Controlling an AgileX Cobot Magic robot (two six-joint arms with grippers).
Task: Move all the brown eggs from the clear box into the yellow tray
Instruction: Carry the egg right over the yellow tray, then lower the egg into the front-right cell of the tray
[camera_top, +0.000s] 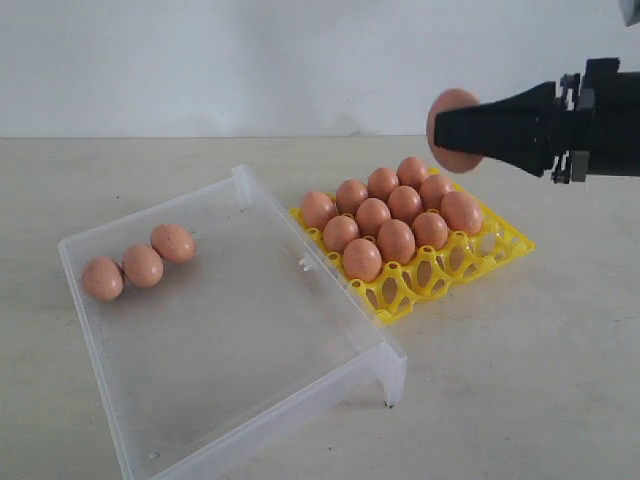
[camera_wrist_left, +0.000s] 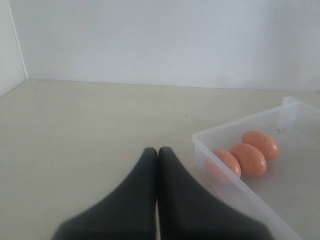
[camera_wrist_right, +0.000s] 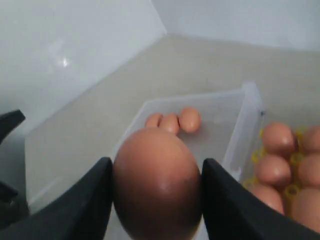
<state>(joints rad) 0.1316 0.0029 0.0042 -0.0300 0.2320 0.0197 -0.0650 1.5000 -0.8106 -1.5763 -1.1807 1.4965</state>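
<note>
- While the exterior view shows only one flank of the black right gripper (camera_top: 452, 128), its wrist view shows both fingers (camera_wrist_right: 85, 200) clamped against a matte orange-brown oval egg (camera_wrist_right: 157, 180), one on each side.
- Seen from outside, that held egg hangs in the air at about 1 o'clock from the bright yellow lattice egg tray (camera_top: 512, 243). Whether it is over the tray's far corner or just past it is hard to judge.
- Twelve brown eggs (camera_top: 396, 240) sit in the tray in three rows of four, and the row of cups along its 5 o'clock edge is bare.
- The tray lies at 3 o'clock of the large, shallow, frosted clear plastic box (camera_top: 230, 330), just beside its wall.
- Three more brown eggs (camera_top: 142, 265) lie touching in a line at the box's 10 o'clock corner.
- Only the wrist views show the black left gripper (camera_wrist_left: 158, 152). Its fingers are pressed together on nothing, above the pale table (camera_wrist_left: 90, 125) just outside the box, near those three eggs.
</note>
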